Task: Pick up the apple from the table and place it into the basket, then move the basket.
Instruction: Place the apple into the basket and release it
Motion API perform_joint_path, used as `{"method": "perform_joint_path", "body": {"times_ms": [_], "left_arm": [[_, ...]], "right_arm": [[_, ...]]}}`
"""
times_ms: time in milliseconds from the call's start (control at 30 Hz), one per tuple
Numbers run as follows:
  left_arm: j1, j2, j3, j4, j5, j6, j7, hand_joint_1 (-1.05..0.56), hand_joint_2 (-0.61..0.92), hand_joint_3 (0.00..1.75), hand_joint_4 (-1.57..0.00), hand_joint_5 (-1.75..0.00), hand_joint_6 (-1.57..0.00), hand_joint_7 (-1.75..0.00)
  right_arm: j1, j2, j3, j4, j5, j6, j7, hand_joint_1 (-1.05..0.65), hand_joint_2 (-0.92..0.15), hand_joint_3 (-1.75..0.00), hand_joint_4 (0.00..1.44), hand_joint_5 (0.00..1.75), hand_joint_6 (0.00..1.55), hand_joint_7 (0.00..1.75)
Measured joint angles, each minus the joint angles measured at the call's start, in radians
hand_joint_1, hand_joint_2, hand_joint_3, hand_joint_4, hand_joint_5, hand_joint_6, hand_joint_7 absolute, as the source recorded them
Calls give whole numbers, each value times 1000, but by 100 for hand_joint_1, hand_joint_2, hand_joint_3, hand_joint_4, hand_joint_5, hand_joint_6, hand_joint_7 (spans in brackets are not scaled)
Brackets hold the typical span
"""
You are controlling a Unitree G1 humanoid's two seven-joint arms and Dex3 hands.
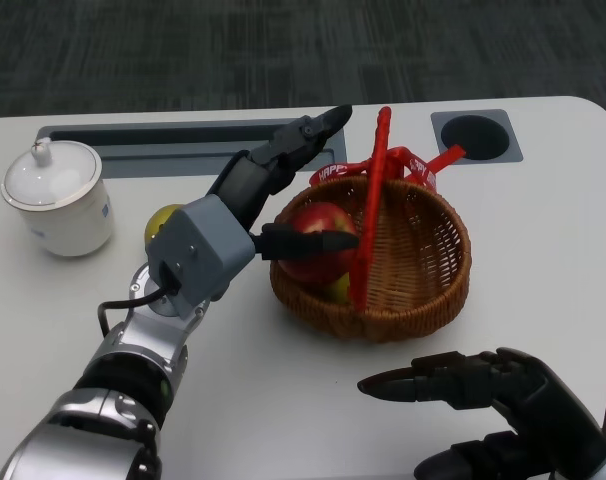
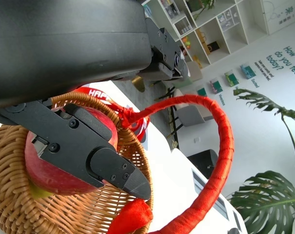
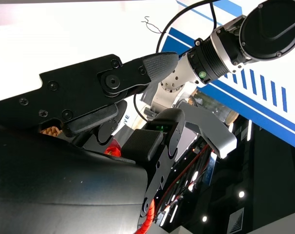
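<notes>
Tabletop (image 1: 543, 210), white and smooth, carries a woven wicker basket (image 1: 433, 270) with a stiff red-wrapped handle (image 1: 368, 220), probably the best place to lift it. Inside, at nine o'clock, sits the apple (image 1: 318, 250): round, firm, waxy, probably slippery. The left hand (image 1: 283, 190) is open around it; the right hand (image 1: 483, 390) hovers released.

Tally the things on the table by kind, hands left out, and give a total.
Fruit: 3, namely the red apple and a yellow-green fruit in the basket, plus another yellow-green fruit on the table.
Wicker basket: 1
White lidded cup: 1
Total: 5
</notes>
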Motion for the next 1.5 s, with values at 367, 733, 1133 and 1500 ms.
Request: {"method": "perform_joint_path", "body": {"times_ms": [367,733,1133,1500], "left_arm": [[18,51,20,-97,-46,-65,-71,-45,74,0,-19,-3,-29,-2],[122,99,64,-237,-170,-112,-181,-48,76,0,-34,-3,-39,-2],[371,192,71,-503,-207,-125,-233,-49,78,0,-45,-3,-49,-2],[547,240,82,-667,-212,-105,-237,-52,78,0,-51,-2,-54,-1]], "right_arm": [[-45,-10,-22,16,25,-35,11,-50,-90,-1,95,0,85,0],[-109,-74,-75,-19,45,-79,6,-51,-92,-1,91,0,82,0],[-255,-153,-154,91,-75,-149,-29,-55,-91,-1,85,1,77,1],[-423,-172,-154,318,-305,-153,-109,-61,-92,-1,79,0,72,0]]}}
